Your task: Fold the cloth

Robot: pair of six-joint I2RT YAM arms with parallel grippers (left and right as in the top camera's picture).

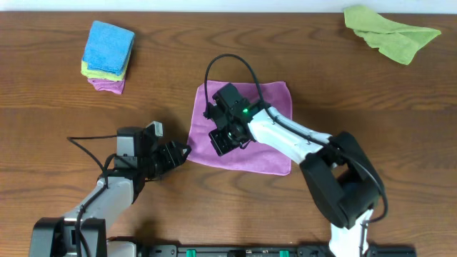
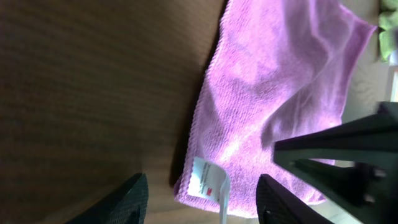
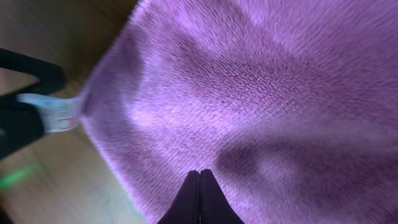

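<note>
Overhead view: the cloth (image 1: 275,96) is lying spread out on the tabletop (image 1: 57,114). The left tool (image 1: 177,153) sits just beside the cloth's corner with its fingers apart. The right tool (image 1: 221,140) is over the cloth near that same corner, fingers pressed together.

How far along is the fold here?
Done: nothing; the cloth lies flat, no fold visible. In hand: left tool open at the tag, right tool shut over the cloth near the tag. Left: every fold.
</note>
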